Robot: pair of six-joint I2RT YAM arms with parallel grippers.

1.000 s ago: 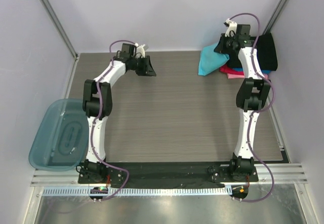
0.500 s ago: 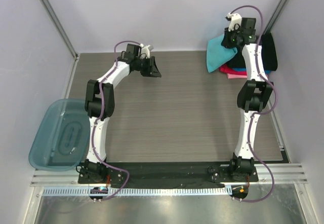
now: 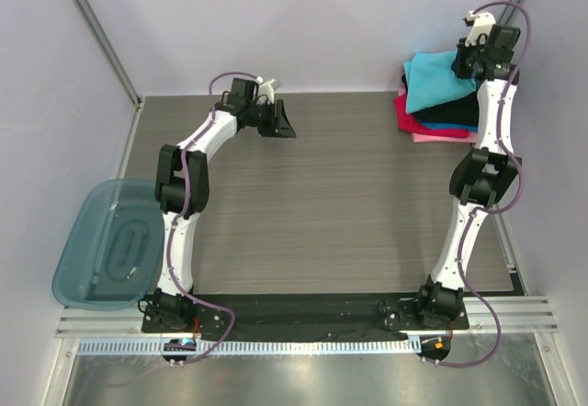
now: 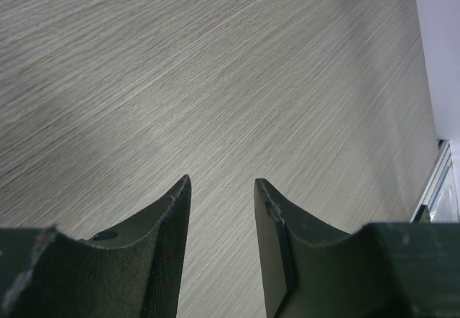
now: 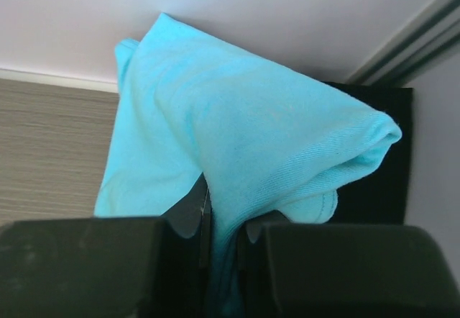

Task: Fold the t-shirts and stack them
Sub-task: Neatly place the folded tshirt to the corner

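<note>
We have the right gripper (image 5: 223,235) clamped on the turquoise shirt (image 3: 434,77), hanging over the stack (image 3: 411,114) at far right (contact unclear). The stack lies just below and left of the gripper, its long axis left-right. Left gripper (image 4: 223,192) is spread and empty, well apart.

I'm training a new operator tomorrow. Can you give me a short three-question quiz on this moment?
1. True or false: the left gripper holds a shirt.
2. What does the right gripper grip? A black shirt; B turquoise shirt; C pink shirt.
3. Fill in: the bin sits on the robot's ___ side.

Key: 1 false, it is open over bare table; 2 B; 3 left.
</note>
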